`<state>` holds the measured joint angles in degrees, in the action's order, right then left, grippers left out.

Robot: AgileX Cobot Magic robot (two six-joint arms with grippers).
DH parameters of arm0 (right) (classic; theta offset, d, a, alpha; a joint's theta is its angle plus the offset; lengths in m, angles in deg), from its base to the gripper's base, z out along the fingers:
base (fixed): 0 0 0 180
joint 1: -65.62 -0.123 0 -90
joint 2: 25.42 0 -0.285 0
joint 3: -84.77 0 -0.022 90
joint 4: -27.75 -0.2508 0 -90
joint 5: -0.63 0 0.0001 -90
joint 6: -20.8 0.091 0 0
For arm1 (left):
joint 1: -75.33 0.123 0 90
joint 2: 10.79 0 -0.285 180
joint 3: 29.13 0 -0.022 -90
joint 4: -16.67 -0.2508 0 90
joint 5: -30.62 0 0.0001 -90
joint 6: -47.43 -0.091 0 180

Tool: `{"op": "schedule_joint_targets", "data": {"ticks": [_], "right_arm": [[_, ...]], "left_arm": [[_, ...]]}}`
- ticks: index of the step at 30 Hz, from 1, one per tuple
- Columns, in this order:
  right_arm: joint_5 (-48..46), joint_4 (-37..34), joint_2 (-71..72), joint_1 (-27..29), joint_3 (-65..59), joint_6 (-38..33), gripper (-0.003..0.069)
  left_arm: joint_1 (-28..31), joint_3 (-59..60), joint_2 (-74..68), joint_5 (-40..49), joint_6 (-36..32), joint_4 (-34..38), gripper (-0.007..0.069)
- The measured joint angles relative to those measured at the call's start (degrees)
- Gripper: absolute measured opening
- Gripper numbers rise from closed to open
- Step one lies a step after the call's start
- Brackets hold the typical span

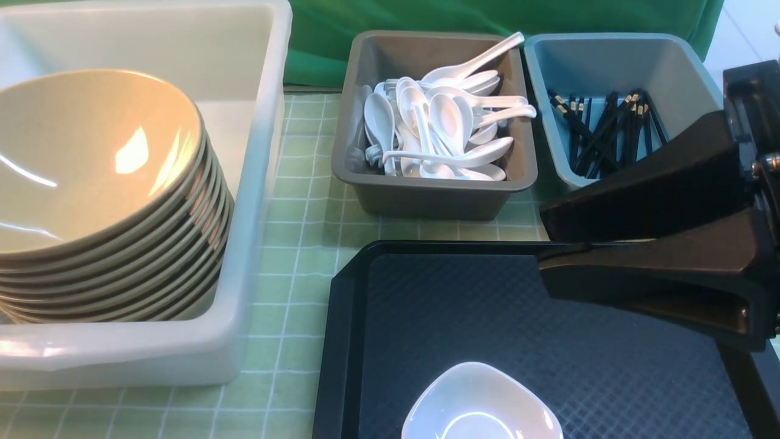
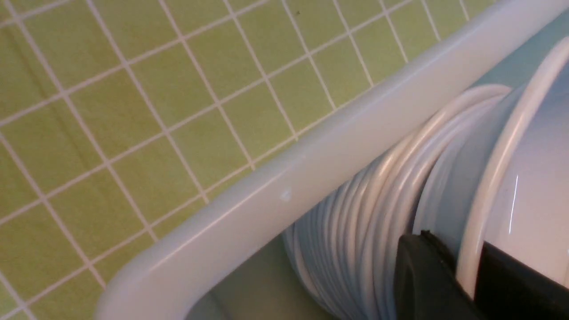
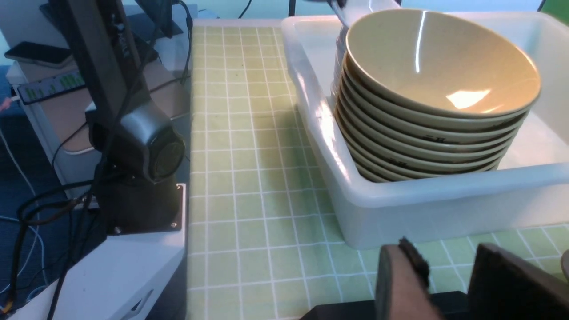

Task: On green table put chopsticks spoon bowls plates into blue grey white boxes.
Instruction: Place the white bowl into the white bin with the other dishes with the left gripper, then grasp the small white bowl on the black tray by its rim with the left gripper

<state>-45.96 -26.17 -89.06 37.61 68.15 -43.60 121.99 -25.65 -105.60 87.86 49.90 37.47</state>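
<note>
Judged from the visible state, the task was nearly complete. The bowls (image 1: 91,171) stood stacked in the white box (image 1: 268,122), the spoons (image 1: 439,122) filled the grey box (image 1: 426,198), and the chopsticks (image 1: 609,128) lay in the blue box (image 1: 615,61). All three boxes stood on the green surface (image 1: 304,213). The left end effector (image 2: 458,251) was clamped on the rim of a plate (image 2: 533,169), held close against a stack of plates (image 2: 373,209) inside the white box. Whether this plate already rested on the stack could not be determined. The right end effector (image 1: 542,244) hovered over the black tray (image 1: 365,366) with its jaws parted and nothing between them. One last plate (image 1: 481,402) lay at the near edge of the tray, not yet boxed. Outstanding steps, as judged: release the held plate, then transfer the last plate to the white box.
</note>
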Motion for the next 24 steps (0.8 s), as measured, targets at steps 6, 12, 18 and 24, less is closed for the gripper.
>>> {"op": "schedule_joint_targets", "data": {"ticks": [6,12,18,24], "right_arm": [[-0.47,-0.01,0.0,0.0,0.0,1.16,0.0235],[-3.15,-0.06,0.0,0.0,0.0,1.47,0.0235],[-4.28,-0.06,0.0,0.0,0.0,1.48,0.0235],[-6.49,-0.06,0.0,0.0,0.0,1.48,0.0235]], "left_arm": [[-4.22,0.05,-1.09,-0.77,4.52,-4.96,0.0042],[-5.51,0.05,0.35,-0.77,11.67,-11.05,0.0196],[-5.58,0.05,5.69,-0.89,12.56,-14.82,0.0402],[-5.83,0.05,13.57,-0.54,13.41,-19.02,0.0552]]}}
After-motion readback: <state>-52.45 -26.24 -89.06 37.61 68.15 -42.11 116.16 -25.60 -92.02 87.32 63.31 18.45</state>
